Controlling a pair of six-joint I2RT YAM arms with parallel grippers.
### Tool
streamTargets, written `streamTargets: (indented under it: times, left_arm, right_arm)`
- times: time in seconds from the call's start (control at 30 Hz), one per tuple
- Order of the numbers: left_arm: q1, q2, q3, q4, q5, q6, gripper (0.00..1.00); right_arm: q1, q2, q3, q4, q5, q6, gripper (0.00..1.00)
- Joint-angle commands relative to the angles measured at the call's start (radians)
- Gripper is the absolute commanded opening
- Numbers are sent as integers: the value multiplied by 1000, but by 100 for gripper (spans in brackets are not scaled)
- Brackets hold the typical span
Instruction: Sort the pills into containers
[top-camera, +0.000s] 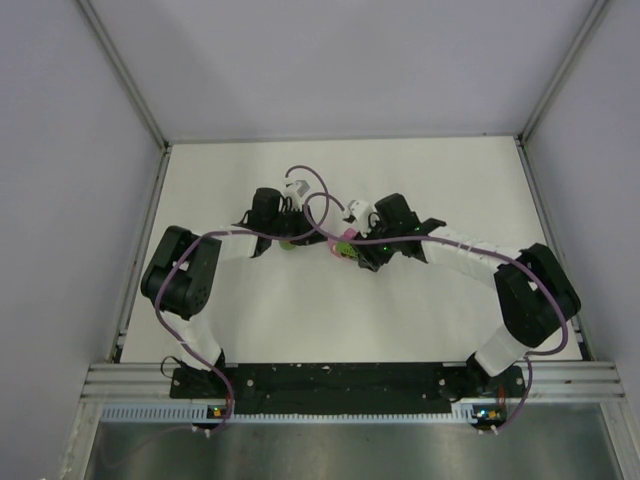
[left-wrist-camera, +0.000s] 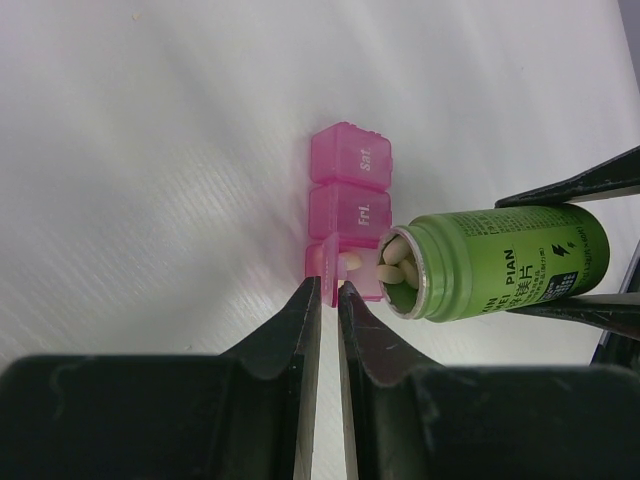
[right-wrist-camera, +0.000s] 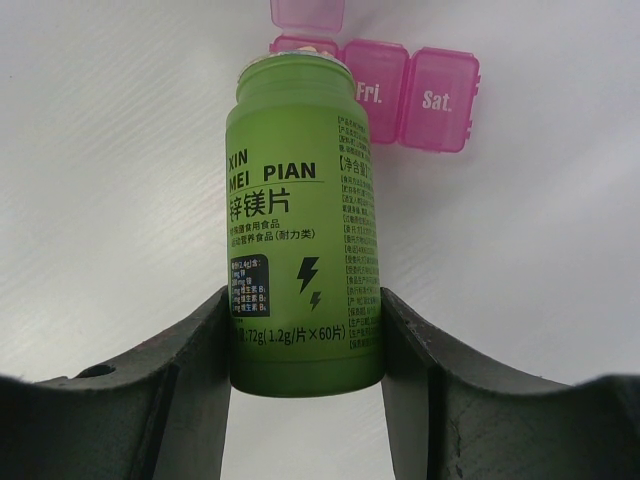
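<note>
1. At mid-table, over the pink pill box (left-wrist-camera: 345, 210), we see the right gripper (right-wrist-camera: 303, 300) clamped on the green bottle (left-wrist-camera: 510, 260). The bottle lies tipped on its side, its mouth at the open end compartment.
2. Left gripper (left-wrist-camera: 330, 288): jaws nearly together, apparently pinching the raised lid (left-wrist-camera: 328, 265) of that compartment.
3. Risk, as we judge it: more tilt could send several pills (left-wrist-camera: 398, 262) out at once, overfilling the compartment or scattering them onto the table (left-wrist-camera: 150, 150).
4. Risk: the bottle's rim is just beside the box edge, so a nudge could shove the light box or strain the pinched lid.
5. Risk: should the pinch slip, the lid may drop under the mouth and pills would bounce off it.
6. Count: one bottle. One box with three compartments showing, two closed (Fri., Sat.) and one open. We see one pill (left-wrist-camera: 351, 262) in the open one and three or four at the mouth. Any deeper in the bottle are hidden.
</note>
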Motion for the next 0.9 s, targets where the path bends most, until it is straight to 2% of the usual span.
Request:
streamTargets:
  times: [0.0,0.87]
  left_arm:
    - [-2,-29,32,13,0,10,18]
    - [-2,-29,43,-9,6,24,28]
  right_arm:
    - [13,-63,-5,72,-6,20,0]
    - [7,-147,-156,293,-22,57,0]
